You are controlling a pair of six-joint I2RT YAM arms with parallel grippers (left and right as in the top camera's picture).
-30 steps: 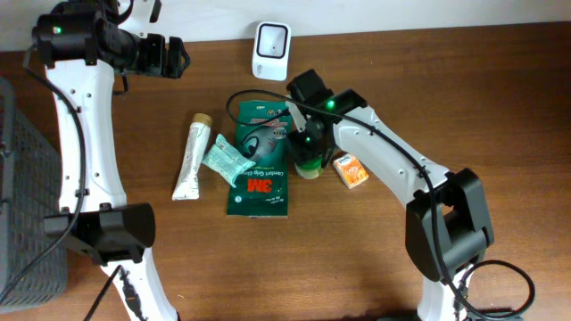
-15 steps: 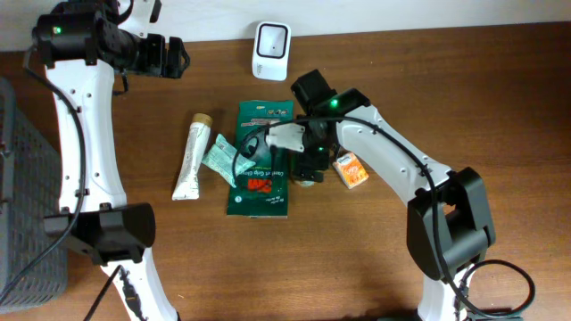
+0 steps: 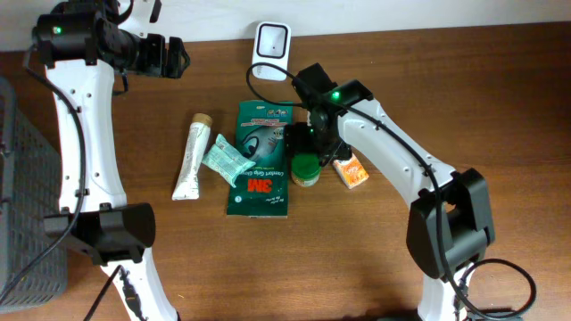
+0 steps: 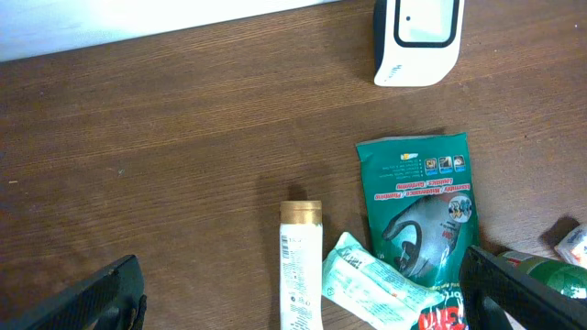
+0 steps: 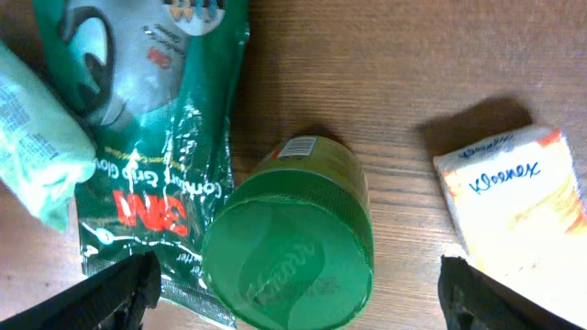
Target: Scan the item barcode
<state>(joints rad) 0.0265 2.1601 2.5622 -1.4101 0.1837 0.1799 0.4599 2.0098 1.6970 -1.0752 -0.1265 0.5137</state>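
A green-lidded jar (image 3: 305, 169) (image 5: 292, 240) stands upright on the table, its left edge against a green 3M package (image 3: 259, 160) (image 5: 151, 119). My right gripper (image 3: 310, 145) (image 5: 293, 307) hovers just above the jar, open, with its fingers wide on either side and not touching it. The white barcode scanner (image 3: 271, 49) (image 4: 417, 37) stands at the table's back edge. My left gripper (image 3: 177, 57) (image 4: 303, 307) is open and empty, high at the back left, looking down on the items.
A white tube (image 3: 190, 158) (image 4: 303, 275) and a pale green packet (image 3: 225, 160) (image 4: 376, 289) lie left of the package. A small Kleenex pack (image 3: 351, 169) (image 5: 518, 192) sits right of the jar. A dark mesh basket (image 3: 22, 205) stands at the left edge.
My right gripper opened and let go of the jar, then drew up and back a little. The jar now stands uncovered beside the package. The left arm has not moved.
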